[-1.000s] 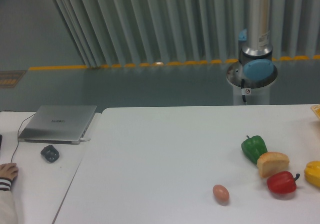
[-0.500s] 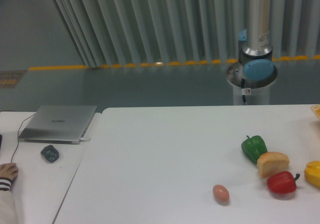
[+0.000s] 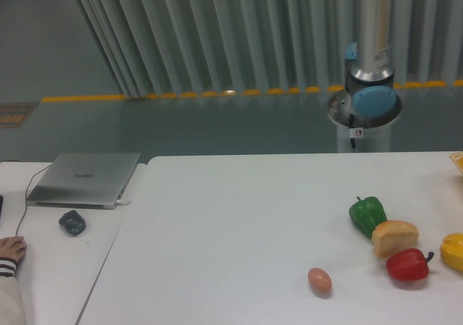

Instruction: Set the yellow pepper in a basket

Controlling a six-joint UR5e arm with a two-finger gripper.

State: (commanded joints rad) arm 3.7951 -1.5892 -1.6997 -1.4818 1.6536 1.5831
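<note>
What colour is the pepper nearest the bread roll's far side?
Green, clearest in the fixed camera view.

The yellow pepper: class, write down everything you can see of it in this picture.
The yellow pepper is bright yellow and glossy, with rounded lobes. Only part of it shows, since the right edge of the picture cuts it off; no stem is visible. It rests on the white table, just right of the red pepper, whose dark stem points toward it. Whether the two touch cannot be told. Nothing holds it.
</note>
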